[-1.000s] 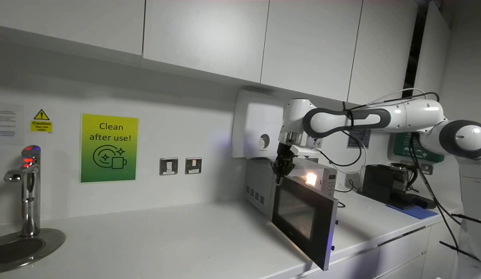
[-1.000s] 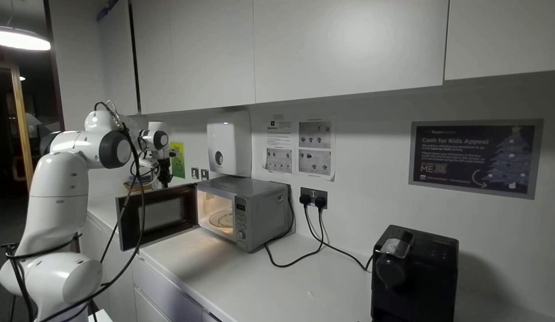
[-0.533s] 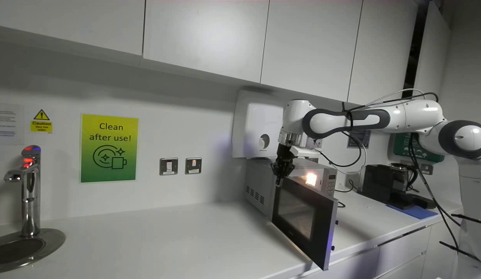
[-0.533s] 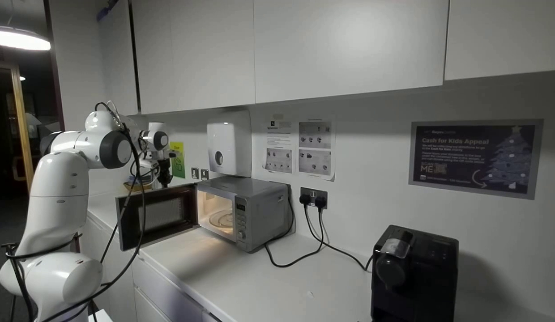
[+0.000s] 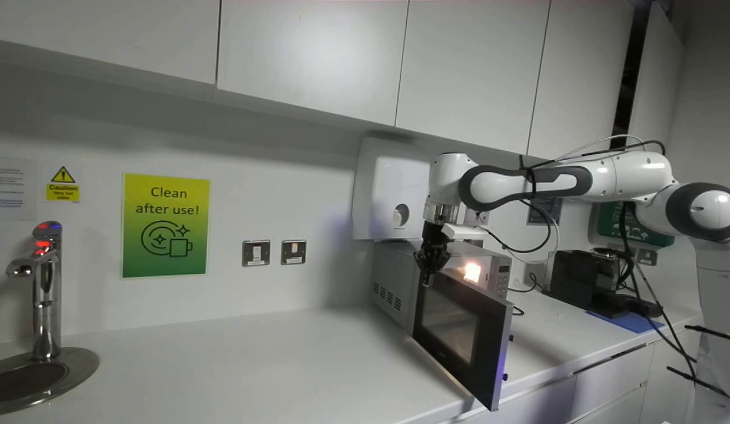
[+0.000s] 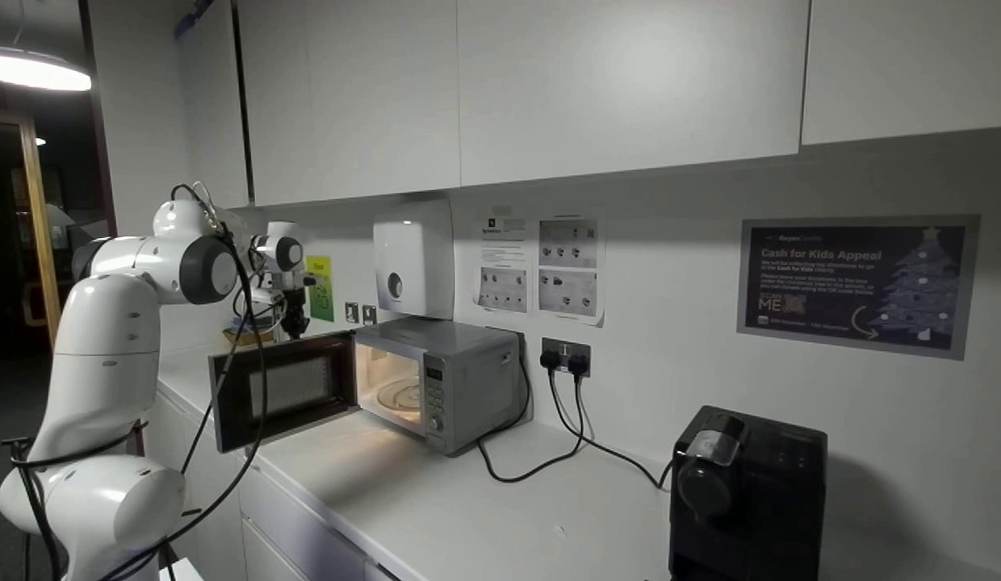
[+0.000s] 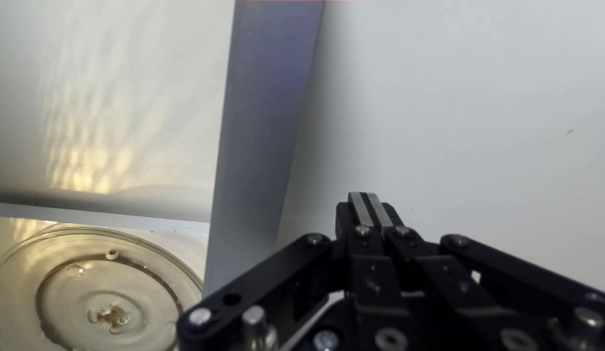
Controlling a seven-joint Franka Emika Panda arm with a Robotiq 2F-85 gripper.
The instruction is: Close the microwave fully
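Note:
The grey microwave [image 5: 394,274] stands on the counter and also shows in an exterior view [image 6: 480,387]. Its black windowed door [image 5: 488,347] stands wide open, past the counter's front edge; its inner face shows in an exterior view [image 6: 291,387]. The inside is lit, with a glass turntable [image 7: 112,292] in the wrist view. My gripper [image 5: 427,281] points down near the hinge end, on the door's outer side, about at its top edge. In the wrist view the gripper [image 7: 371,209] is shut and empty, right of the door's grey top edge [image 7: 263,122]. Contact cannot be told.
A white dispenser [image 6: 412,258] hangs on the wall above the microwave, under the wall cupboards [image 5: 471,65]. A black coffee machine [image 6: 751,484] stands on the counter [image 5: 253,359]. Power cables [image 6: 541,472] lie behind the microwave. A tap [image 5: 46,294] stands at the far end.
My gripper has moved slightly down and sideways near the door's hinge end. The cable by the arm's base has swung. The door and microwave have not moved.

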